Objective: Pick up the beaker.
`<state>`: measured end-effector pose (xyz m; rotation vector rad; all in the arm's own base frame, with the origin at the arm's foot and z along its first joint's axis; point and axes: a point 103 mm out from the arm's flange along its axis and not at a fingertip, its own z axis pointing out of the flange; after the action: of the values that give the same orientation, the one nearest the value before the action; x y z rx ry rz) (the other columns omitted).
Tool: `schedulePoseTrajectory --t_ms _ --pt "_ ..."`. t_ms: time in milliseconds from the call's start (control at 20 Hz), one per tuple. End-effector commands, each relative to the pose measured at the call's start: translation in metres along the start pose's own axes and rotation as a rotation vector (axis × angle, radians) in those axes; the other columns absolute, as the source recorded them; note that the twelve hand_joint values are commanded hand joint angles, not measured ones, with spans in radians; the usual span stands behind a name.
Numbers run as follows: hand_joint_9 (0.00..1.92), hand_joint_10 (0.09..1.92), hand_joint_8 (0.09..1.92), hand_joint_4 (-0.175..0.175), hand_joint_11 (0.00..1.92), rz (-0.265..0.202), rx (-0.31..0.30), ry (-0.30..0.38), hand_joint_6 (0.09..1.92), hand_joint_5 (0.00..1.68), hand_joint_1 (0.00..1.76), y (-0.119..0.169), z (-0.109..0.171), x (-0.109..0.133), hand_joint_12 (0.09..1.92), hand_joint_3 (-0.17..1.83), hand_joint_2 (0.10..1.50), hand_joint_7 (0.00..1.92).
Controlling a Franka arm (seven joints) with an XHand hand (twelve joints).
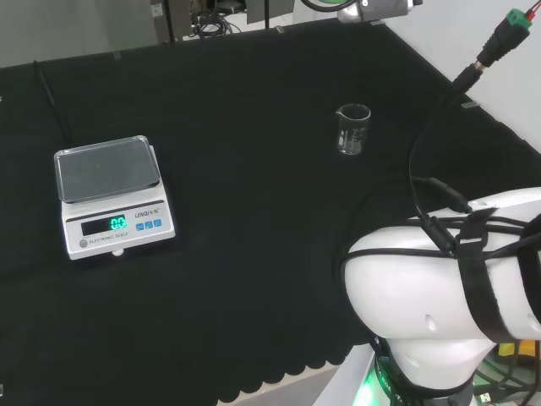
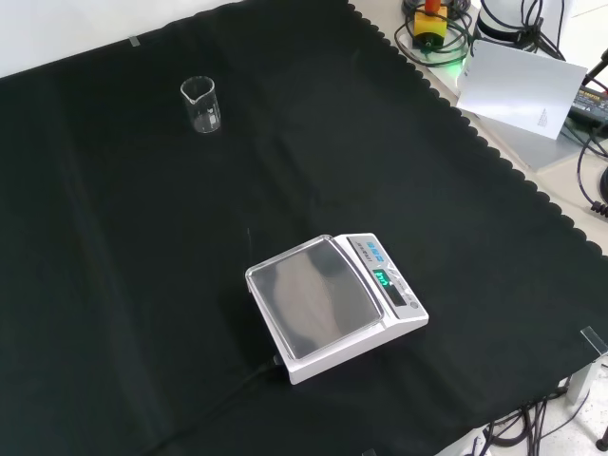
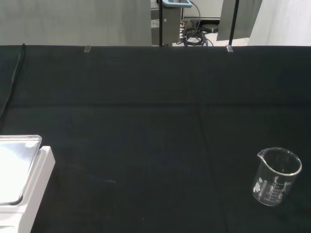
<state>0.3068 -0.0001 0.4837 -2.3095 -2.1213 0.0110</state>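
Though clear, beaker [image 1: 353, 128] upright, untouched

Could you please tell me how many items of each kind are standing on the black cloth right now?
Clear glass beaker: 1
White electronic scale: 1
Total: 2

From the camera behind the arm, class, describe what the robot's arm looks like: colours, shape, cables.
The arm is a big, rounded, glossy white shell. Black cables run over it, held by a black strap. One cable ends in a green plug, and a green light glows at its base.
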Motion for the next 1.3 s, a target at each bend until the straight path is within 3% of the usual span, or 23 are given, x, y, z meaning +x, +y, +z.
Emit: schedulePoseTrajectory --t_ms 50,600,1300 --pt "0.39 0.77 0.78 -0.019 0.09 0.0 -0.01 -0.008 0.09 0.22 0.61 0.0 0.001 0.0 1.5 0.37 0.65 0.21" --pt "0.31 0.82 0.77 -0.018 0.0 0.018 0.006 -0.01 0.09 0.24 0.62 0.011 0.01 -0.005 1.53 0.36 0.67 0.19" --pt "0.23 0.82 0.74 -0.016 0.0 0.126 0.124 0.013 0.09 0.22 0.64 0.106 0.087 -0.066 1.43 0.34 0.67 0.11"
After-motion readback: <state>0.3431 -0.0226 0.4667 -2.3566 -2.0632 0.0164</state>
